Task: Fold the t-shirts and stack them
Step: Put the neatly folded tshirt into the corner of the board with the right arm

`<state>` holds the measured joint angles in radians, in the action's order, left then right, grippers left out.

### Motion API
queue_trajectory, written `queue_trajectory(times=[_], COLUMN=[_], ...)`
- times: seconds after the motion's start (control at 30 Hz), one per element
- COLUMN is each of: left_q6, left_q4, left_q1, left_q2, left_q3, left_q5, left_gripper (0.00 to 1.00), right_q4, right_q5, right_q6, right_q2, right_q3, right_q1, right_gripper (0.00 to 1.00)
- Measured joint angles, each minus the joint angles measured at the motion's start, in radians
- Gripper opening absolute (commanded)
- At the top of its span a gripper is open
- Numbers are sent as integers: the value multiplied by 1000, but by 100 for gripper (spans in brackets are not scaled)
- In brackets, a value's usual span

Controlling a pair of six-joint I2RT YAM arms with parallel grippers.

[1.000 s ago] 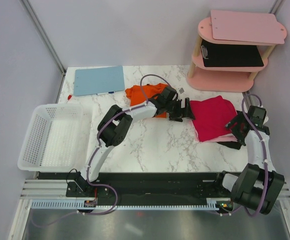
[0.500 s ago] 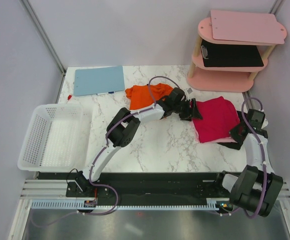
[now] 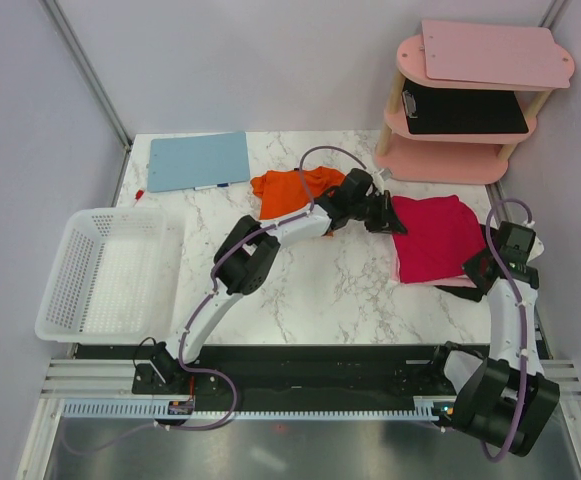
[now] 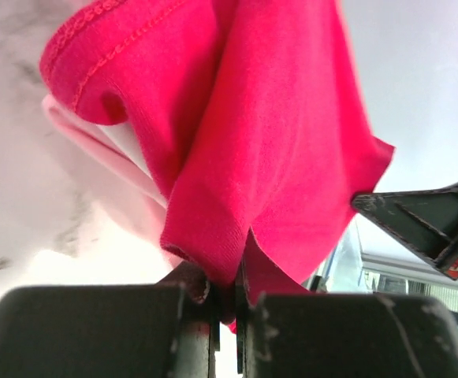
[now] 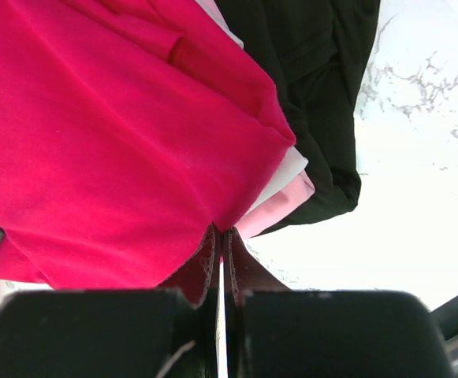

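The magenta-pink t-shirt (image 3: 435, 238) lies folded at the right of the marble table, on top of a pale pink cloth (image 5: 280, 206) and a black cloth (image 5: 315, 94). My left gripper (image 3: 388, 215) is shut on its left edge; in the left wrist view the jaws (image 4: 227, 287) pinch a fold of the magenta cloth (image 4: 268, 134). At the shirt's near right corner my right gripper (image 3: 475, 268) is shut too, and its tips (image 5: 219, 236) clamp the magenta hem (image 5: 118, 134). The orange t-shirt (image 3: 288, 190) lies crumpled behind the left arm.
A white basket (image 3: 105, 275) hangs off the table's left side. A light-blue clipboard (image 3: 198, 160) lies at the back left. A pink tiered shelf (image 3: 450, 165) stands at the back right, with a pink board (image 3: 495, 52) on top of it.
The left gripper moved right from the orange shirt to the magenta shirt's left edge and shut on it. The right gripper closed on the shirt's right corner. The shirt shifted slightly right.
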<state>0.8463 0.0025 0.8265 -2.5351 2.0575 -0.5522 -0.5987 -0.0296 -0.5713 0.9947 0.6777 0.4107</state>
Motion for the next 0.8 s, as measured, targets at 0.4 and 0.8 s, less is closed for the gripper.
queue_trajectory(times=[0.4,0.8], left_q6=[-27,-210], left_q4=[-10,-186], left_q1=[56,49], left_q2=[-8,219], left_q3=[99,-261], left_q5=[-8,42], left_gripper=[66,100], right_q4=[-22,-24], right_q5=[-6,134], right_q6=[38,122], right_q2=[-18,17], right_q3=[33,57], right_q1=[5,6], right_gripper=[35,98])
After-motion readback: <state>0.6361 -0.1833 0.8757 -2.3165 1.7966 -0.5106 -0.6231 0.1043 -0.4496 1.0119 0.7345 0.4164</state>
